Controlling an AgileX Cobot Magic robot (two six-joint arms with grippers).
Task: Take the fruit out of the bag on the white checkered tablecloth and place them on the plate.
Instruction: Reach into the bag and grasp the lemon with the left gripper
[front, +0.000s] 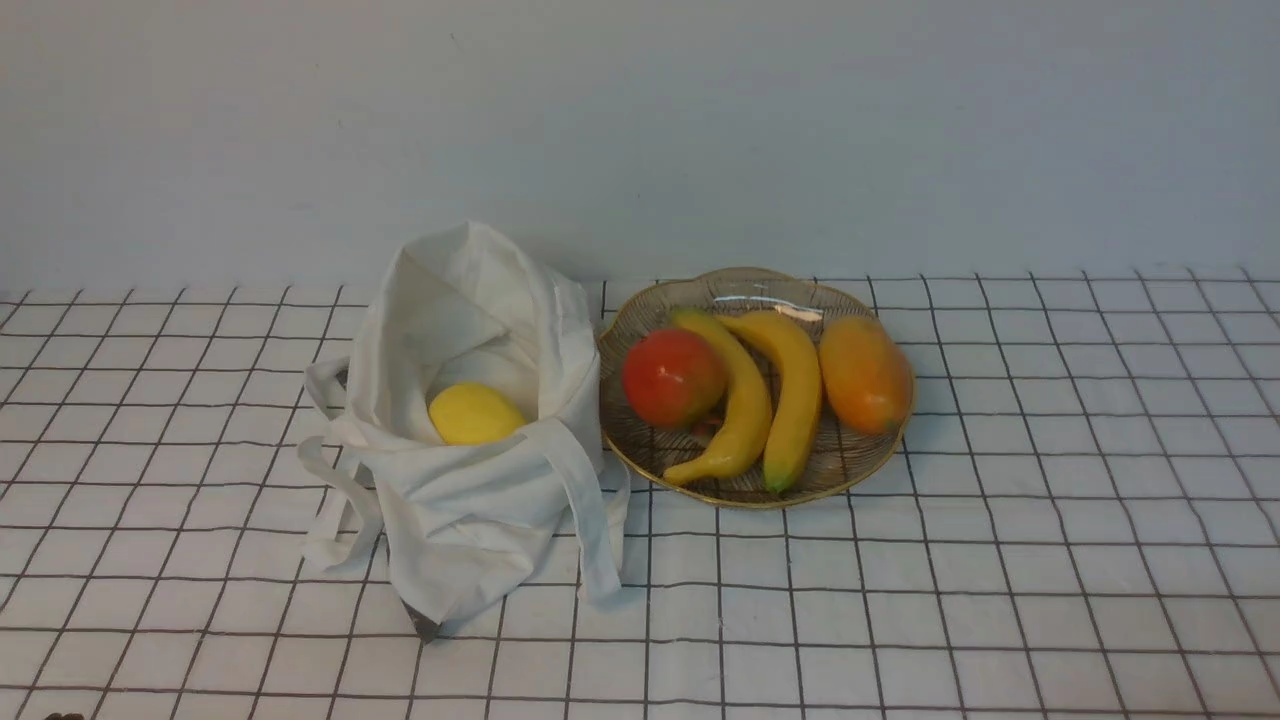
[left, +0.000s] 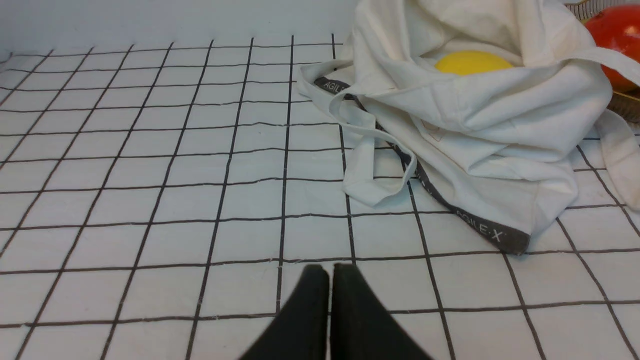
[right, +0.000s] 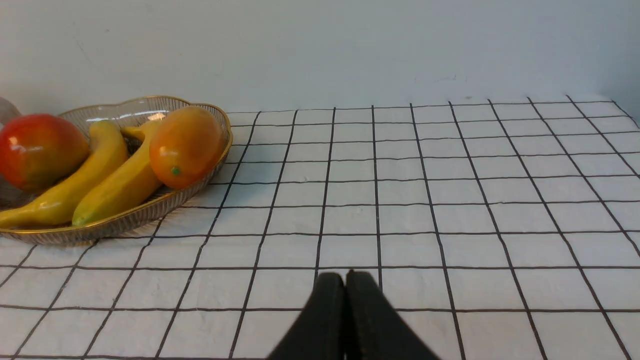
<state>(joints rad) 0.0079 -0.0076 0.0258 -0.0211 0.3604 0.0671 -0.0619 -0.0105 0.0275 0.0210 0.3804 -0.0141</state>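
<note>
Pale bare wall backs the white checkered tablecloth (front: 1000, 560). From the front, the slumped white bag (front: 470, 520) cradles the lemon (front: 475, 413), just beside the plate (front: 850, 465) holding bananas (front: 798, 395), a mango (front: 865, 373) and a red fruit (front: 673, 377). Left wrist view: the left gripper (left: 330, 272) is pinched closed and empty. Right wrist view: the right gripper (right: 345, 280) is likewise closed and empty.

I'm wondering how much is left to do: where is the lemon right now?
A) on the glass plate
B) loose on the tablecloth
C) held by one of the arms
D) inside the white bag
D: the lemon sits in the open mouth of the bag, not on the plate beside it.
</note>
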